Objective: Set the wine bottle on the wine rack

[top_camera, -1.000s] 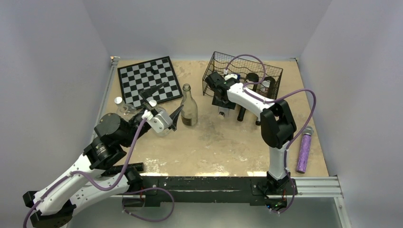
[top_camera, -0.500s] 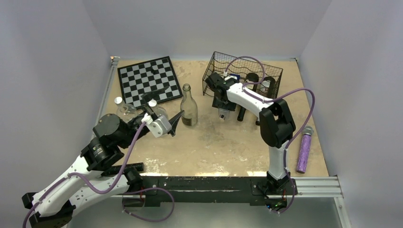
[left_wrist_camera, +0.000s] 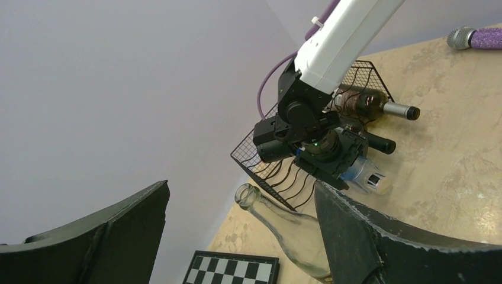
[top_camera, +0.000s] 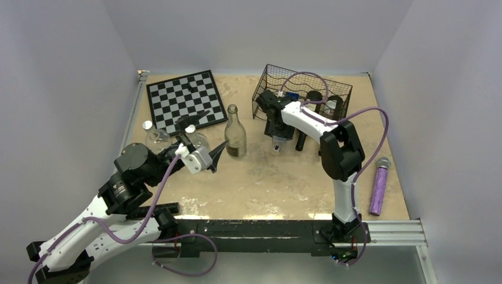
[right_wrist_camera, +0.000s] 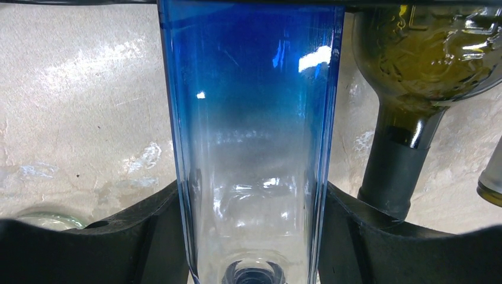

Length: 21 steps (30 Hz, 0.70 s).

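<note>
We clamp the blue-tinted glass bottle (right_wrist_camera: 251, 118) in our right gripper (right_wrist_camera: 251, 236) to seat it in the black wire rack (top_camera: 299, 78) at upper right; left gripper (left_wrist_camera: 240, 236) gapes empty.

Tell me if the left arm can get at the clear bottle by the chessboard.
Probably yes. The open left gripper faces the clear bottle, which stands upright just ahead with nothing between; the right gripper is away at the rack.

The left arm (top_camera: 74, 235) and the right arm (top_camera: 302, 120) share one build: smooth white shell links between bulky black cylindrical joints (top_camera: 337, 155), a thin purple cable (top_camera: 303, 73) looping loosely along each, and broad, matte black, wedge-shaped fingers (left_wrist_camera: 361, 236)
</note>
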Motion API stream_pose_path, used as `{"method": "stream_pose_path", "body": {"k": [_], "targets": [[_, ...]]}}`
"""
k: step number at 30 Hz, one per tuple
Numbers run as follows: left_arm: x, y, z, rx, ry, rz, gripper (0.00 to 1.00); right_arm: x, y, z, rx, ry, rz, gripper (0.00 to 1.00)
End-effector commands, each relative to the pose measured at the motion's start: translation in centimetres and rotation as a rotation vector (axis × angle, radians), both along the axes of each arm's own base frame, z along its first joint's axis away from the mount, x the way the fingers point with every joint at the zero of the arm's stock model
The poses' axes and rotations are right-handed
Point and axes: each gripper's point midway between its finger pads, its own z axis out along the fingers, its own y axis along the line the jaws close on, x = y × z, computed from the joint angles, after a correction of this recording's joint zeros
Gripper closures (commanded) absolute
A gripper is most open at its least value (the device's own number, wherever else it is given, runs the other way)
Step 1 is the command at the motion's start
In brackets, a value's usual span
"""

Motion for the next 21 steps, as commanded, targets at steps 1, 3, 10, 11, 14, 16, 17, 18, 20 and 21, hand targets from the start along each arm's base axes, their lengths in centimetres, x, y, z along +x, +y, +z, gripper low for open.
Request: {"method": "stream_pose_path", "body": {"k": [1,3,10,11,14,16,17,18,20,21], "targets": [[-0.8,0.4,2.3,-0.033,-0.046,-0.018,0.04,0.6,0.4,0.9,0.045,0.035,-0.002,1.0],[-0.8,0.4,2.3,-0.031,-0.048,-0.021,0.04,0.9,0.9,0.6,0.088,0.067,-0.002,1.0],[-0.8,0.3,2.3,-0.021,-0.05,-0.029,0.04,-0.3,3.0,-0.4,0.197,0.184,0.048,1.0],[-0.8,0.2,2.3,-0.019,-0.05,-0.03,0.04,-0.7,3.0,-0.5,0.206,0.198,0.051,1.0],[-0.8,0.2,2.2,-0.015,-0.048,-0.03,0.04,-0.9,2.6,-0.4,0.185,0.198,0.062,1.0],[-0.8,0.0,2.2,-0.013,-0.048,-0.033,0.04,-0.2,2.1,-0.2,0.16,0.186,0.067,1.0],[-0.7,0.0,2.1,-0.011,-0.046,-0.035,0.04,0.1,1.9,0.0,0.155,0.187,0.063,1.0],[-0.8,-0.1,2.2,-0.012,-0.047,-0.037,0.04,0.4,1.8,0.1,0.154,0.195,0.058,1.0],[-0.8,-0.2,2.1,-0.009,-0.048,-0.042,0.04,0.9,1.4,0.1,0.156,0.209,0.041,1.0],[-0.8,-0.1,2.2,-0.009,-0.051,-0.041,0.04,1.1,1.3,0.0,0.164,0.215,0.034,1.0]]}}
